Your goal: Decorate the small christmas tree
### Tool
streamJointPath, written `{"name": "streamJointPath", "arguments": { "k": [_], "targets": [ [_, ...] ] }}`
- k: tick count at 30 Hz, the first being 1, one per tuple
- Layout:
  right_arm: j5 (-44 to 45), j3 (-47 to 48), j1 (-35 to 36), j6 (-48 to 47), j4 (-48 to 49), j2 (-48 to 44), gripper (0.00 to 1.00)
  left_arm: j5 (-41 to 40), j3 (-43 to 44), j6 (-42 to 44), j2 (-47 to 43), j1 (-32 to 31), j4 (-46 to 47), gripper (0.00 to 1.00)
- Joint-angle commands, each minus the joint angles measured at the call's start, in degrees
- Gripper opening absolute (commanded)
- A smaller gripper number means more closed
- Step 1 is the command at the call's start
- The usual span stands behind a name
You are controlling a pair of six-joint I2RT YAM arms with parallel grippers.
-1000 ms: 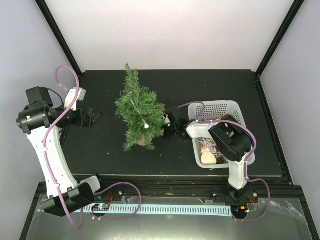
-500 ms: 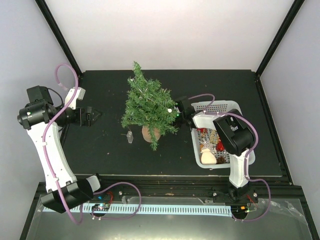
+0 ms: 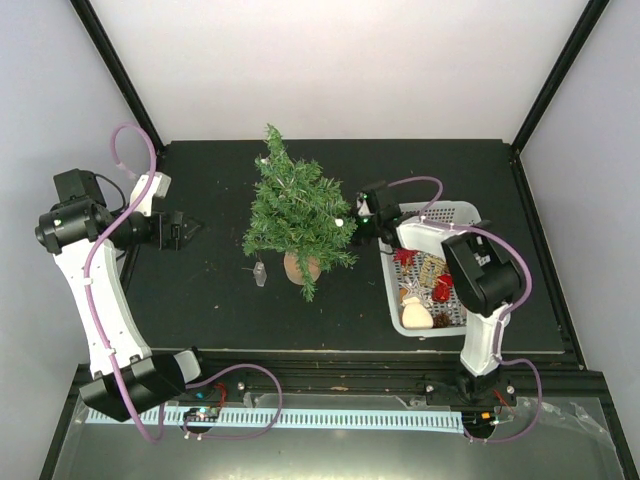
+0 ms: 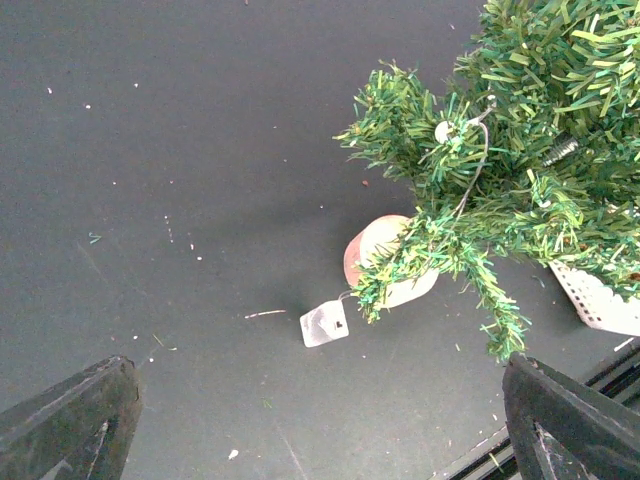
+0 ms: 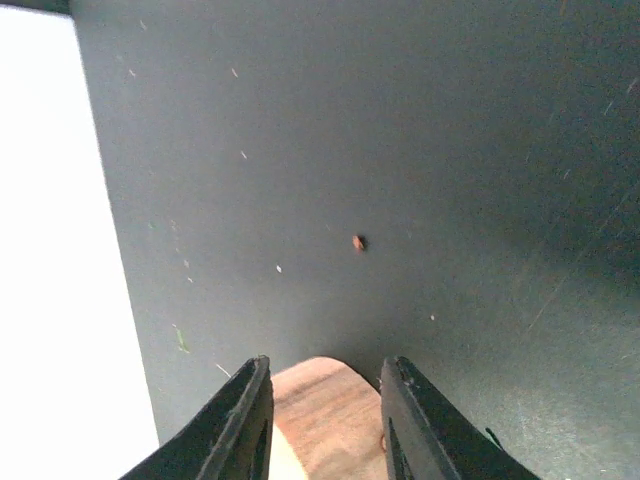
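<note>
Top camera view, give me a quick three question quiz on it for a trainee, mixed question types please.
1. True or false: the small christmas tree lies flat on its side.
2. Multiple choice: the white basket sits A) on the left arm's side of the tree, B) on the right arm's side of the tree, C) at the far edge behind the tree.
3. Fill in: the left gripper has its jaws ____.

Key: 1 false, it stands upright on its base; 2 B; 3 open.

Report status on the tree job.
Left gripper open, empty. Right gripper opening, moving away from the tree. Small green christmas tree standing, white plastic basket beside it. No obstruction seen.
</note>
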Motion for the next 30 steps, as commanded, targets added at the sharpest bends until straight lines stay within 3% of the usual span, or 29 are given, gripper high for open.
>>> {"name": "streamJointPath", "arguments": {
  "k": [1, 10, 17, 22, 27, 30],
  "targets": [
    [-1.63, 2.45, -4.03, -3.21, -0.22, -4.60, 0.34, 2.10, -0.03, 1.71, -0.02, 0.45, 0.60, 0.99],
    [0.08, 11.74, -10.83, -8.83, -11.85, -5.15, 0.38, 2.85, -1.62, 1.45, -1.19, 0.53, 1.05, 0.99],
    [0.93, 15.70, -11.72, -13.63, -16.65, -6.73, 0.40, 2.87, -2.17, 1.62, -1.71, 0.53, 1.12, 0.99],
    [8.93, 19.96, -11.59, -19.71, -27.66, -11.10, 0.40, 2.47, -2.03, 2.09, -1.66, 0.58, 1.24, 0.99],
    [24.29, 23.22, -11.41, -24.21, -46.16, -16.54, 0.41, 1.75, -1.30, 2.66, -1.31, 0.47, 0.74, 0.99],
    [27.46, 18.62, -11.67, -25.43, -51.57, -20.43, 0.47, 1.04, -0.02, 3.80, -0.91, 0.49, -0.53, 0.99]
  ]
}}
